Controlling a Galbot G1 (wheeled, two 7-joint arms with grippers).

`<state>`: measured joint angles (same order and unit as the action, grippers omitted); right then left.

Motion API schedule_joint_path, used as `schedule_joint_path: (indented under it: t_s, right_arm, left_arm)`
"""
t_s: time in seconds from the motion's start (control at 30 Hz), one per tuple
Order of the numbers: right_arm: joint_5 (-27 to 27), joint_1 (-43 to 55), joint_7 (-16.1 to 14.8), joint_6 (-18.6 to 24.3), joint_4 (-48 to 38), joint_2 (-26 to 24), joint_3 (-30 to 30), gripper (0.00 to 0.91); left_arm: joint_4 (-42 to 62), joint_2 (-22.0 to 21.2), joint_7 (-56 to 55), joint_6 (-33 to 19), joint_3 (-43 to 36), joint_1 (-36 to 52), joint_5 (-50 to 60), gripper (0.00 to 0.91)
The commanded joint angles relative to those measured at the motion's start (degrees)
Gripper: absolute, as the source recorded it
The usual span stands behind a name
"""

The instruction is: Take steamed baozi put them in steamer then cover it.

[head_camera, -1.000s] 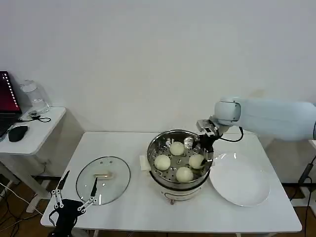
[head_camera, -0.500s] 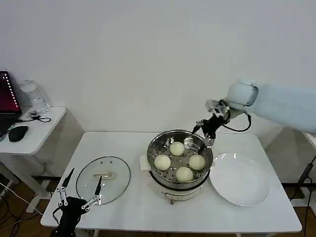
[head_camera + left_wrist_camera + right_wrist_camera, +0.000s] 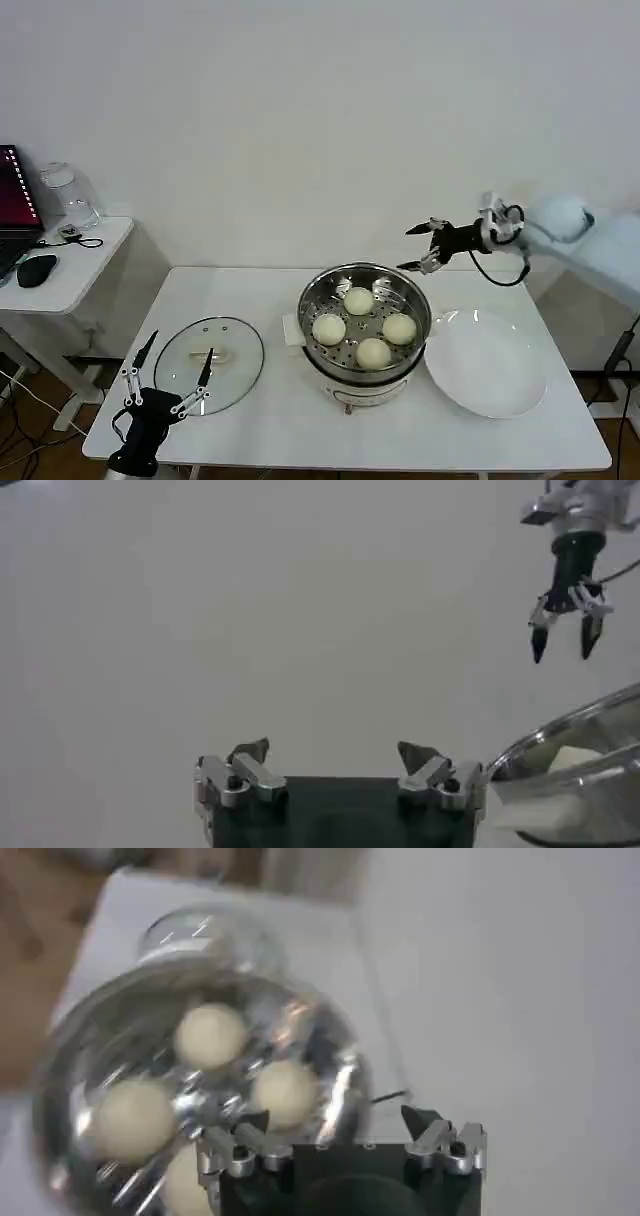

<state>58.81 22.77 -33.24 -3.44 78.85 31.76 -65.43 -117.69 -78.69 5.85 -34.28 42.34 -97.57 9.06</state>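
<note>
**Right arm lifts clear of the loaded steamer**

Since a second ago the right gripper [image 3: 424,247] has risen from the steamer's [image 3: 365,330] far right rim and swung out above and to the right of it, fingers spread and empty; the left gripper [image 3: 170,372] has edged up at the glass lid's [image 3: 209,364] near edge, fingers apart.

Head view: all four steamed baozi [image 3: 359,300] sit on the perforated tray inside the steamer, the lid flat on the table [image 3: 290,420] to its left, the white plate [image 3: 490,374] to its right.

Left wrist view: open left fingertips [image 3: 248,750], the right gripper farther off.

Right wrist view: baozi in the steamer below spread fingertips [image 3: 420,1120].
</note>
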Motion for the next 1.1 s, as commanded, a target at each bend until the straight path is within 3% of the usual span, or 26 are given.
schedule_joint_path:
  t_s: [0.03,0.23,0.27,0.43,0.63,0.73,0.87,1.0,1.1]
  right_arm:
    - [6.9,-41.0,24.1,8.8,4.4,-9.0,44.5,0.907]
    - [6.6,-52.2,29.2,17.3,8.3,-9.7,54.6,0.907]
    - [4.5,-58.9,30.8,18.4,9.7,-8.3,62.7,0.907]
    - [-2.0,-71.9,38.1,22.9,14.6,-2.9,73.6,0.907]
    - [-7.6,-83.6,44.7,24.1,21.1,5.5,86.2,0.907]
    - [-8.9,-90.5,46.5,23.0,24.2,9.2,90.4,0.907]
    - [-12.5,-98.7,46.7,22.6,28.0,15.5,96.9,0.907]
    - [-23.1,-107.2,42.9,22.6,30.6,20.0,103.5,0.907]
    - [-25.7,-112.9,41.2,22.3,33.4,24.9,106.7,0.907]
  left_arm:
    - [0.0,0.3,0.1,1.0,-0.5,0.5,0.1,0.907]
    - [0.5,0.2,0.0,1.0,-1.2,0.8,0.4,0.907]
    - [0.6,0.1,0.0,1.0,-1.3,0.9,0.5,0.907]
    - [1.1,0.4,-0.3,1.0,-1.3,1.4,0.3,0.907]
    - [1.2,0.8,-0.8,1.1,-1.0,2.2,-0.4,0.907]
    - [1.3,1.0,-0.9,1.1,-1.1,2.4,-0.7,0.907]
    - [1.8,0.9,-1.4,0.8,-1.5,2.6,-0.6,0.907]
    - [2.6,0.7,-4.0,0.8,-1.6,3.2,0.7,0.907]
    - [3.6,1.4,-5.1,-0.3,-1.6,3.6,1.4,0.907]
